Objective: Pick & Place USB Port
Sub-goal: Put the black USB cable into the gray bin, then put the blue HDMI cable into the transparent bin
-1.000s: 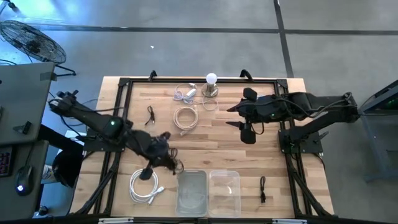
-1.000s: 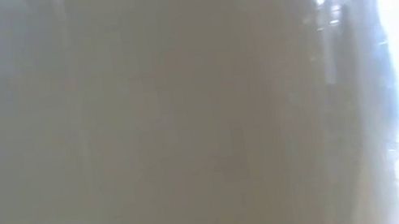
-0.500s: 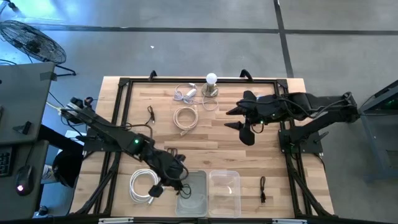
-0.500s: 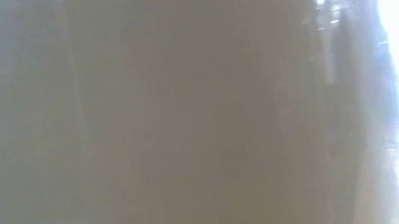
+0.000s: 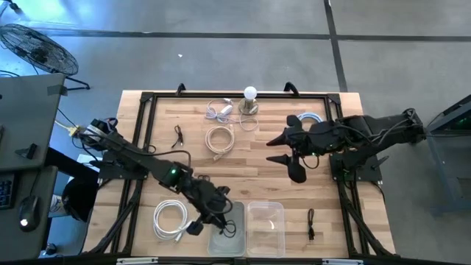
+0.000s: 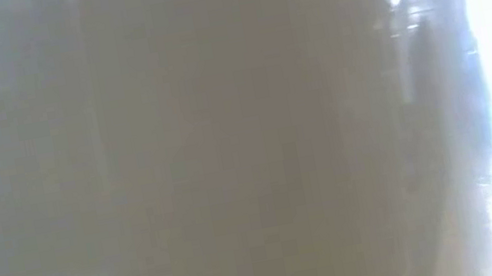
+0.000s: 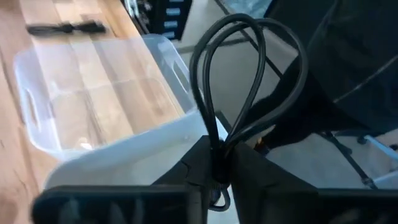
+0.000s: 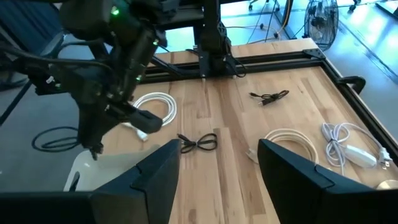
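Item: black looped cable (image 7: 233, 81), the task's piece, pinched at its bundled waist between the left gripper (image 7: 214, 171) fingers, its loops standing up clear of the fingers. From overhead the left gripper (image 5: 213, 213) hangs over the edge of the left clear bin (image 5: 229, 237), at roughly 6 o'clock on the worktop (image 5: 257, 162). A second clear bin (image 5: 266, 227) sits touching it on the 3 o'clock side.

Risk: the grasp looks narrow, taken on the tie point only; judged from here, letting go too close to the bin wall could leave a loop draped over the rim, or the cable could drop outside toward the white coil (image 5: 171, 219) lying just beside at 9 o'clock.

Left arm: stretched long and low from the 9 o'clock edge, wrist tipped down toward the bin.

Right gripper (image 5: 288, 154): waits above the worktop at about 2 o'clock, fingers spread apart, nothing between them.

Also present: another black cable (image 8: 199, 144) lying loose mid-worktop.
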Action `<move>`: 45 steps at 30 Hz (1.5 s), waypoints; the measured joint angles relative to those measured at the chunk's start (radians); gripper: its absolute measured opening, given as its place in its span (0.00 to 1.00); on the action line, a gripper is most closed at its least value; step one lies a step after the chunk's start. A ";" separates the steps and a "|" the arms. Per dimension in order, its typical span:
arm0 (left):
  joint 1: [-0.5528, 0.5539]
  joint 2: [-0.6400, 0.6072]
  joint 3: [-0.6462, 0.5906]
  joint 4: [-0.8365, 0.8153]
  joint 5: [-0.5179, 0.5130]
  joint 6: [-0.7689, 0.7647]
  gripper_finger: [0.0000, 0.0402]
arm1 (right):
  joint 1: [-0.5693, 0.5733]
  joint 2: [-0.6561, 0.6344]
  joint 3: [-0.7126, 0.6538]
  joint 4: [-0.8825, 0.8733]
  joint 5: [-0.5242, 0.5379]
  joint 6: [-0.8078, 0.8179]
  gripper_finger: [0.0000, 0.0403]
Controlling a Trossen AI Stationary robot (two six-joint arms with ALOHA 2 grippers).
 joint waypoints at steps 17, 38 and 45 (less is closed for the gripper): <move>0.025 0.018 -0.001 -0.073 0.063 -0.030 0.24 | 0.000 0.000 0.000 0.000 -0.001 -0.016 0.52; 0.377 -0.159 -0.001 -0.071 0.172 0.107 0.24 | -0.413 -0.087 0.000 -0.613 0.217 -0.102 0.52; 0.527 -0.217 -0.001 -0.069 0.173 0.215 0.24 | -0.762 -0.057 0.000 -0.614 -0.091 -0.358 0.52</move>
